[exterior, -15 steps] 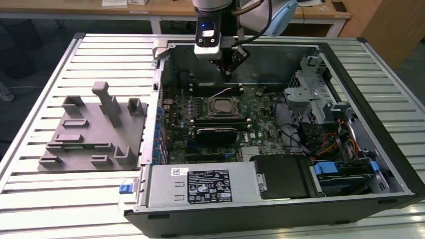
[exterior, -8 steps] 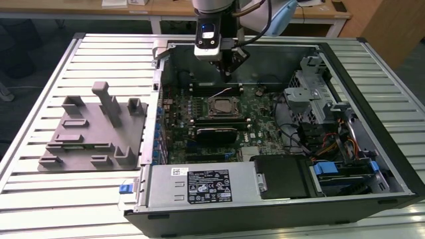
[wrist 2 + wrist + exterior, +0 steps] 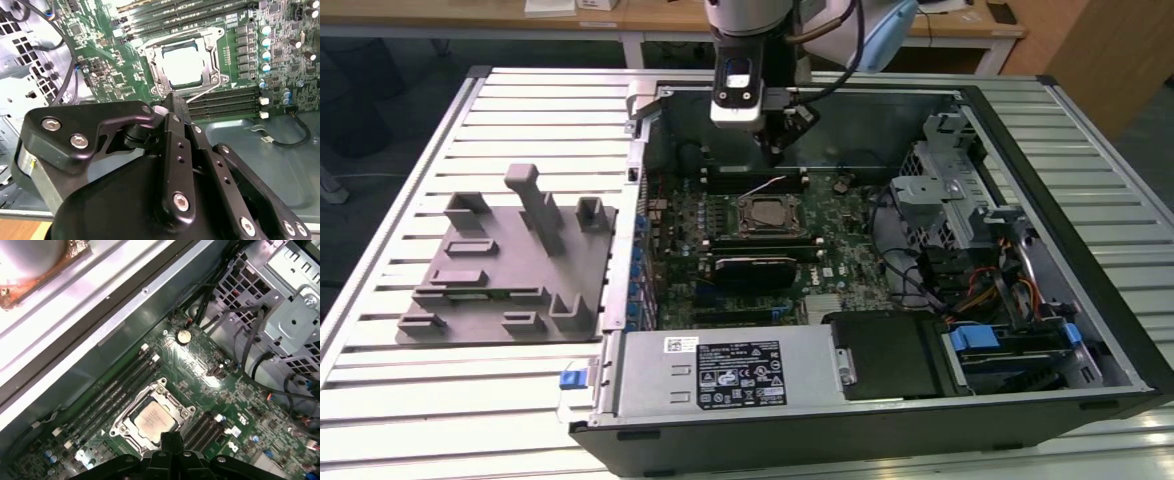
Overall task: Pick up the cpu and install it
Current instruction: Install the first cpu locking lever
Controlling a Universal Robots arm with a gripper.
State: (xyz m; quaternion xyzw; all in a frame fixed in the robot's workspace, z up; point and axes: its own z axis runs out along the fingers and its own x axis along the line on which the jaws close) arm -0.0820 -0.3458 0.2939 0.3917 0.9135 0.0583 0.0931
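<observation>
The cpu (image 3: 765, 213) lies flat inside the metal socket frame on the green motherboard (image 3: 847, 225), silvery top up; both wrist views show it, cpu (image 3: 183, 66) and cpu (image 3: 152, 418). My gripper (image 3: 777, 150) hangs above the board's far side, a short way behind the socket and apart from the chip. In both wrist views its black fingers meet at one tip, gripper (image 3: 174, 100) and gripper (image 3: 171, 439), shut with nothing between them.
The open computer case (image 3: 1067, 150) surrounds the board. A drive cage with cables (image 3: 961, 190) stands at the exterior view's right and a power supply box (image 3: 720, 370) at the front. A grey fixture tray (image 3: 507, 270) lies on the slatted table beside the case.
</observation>
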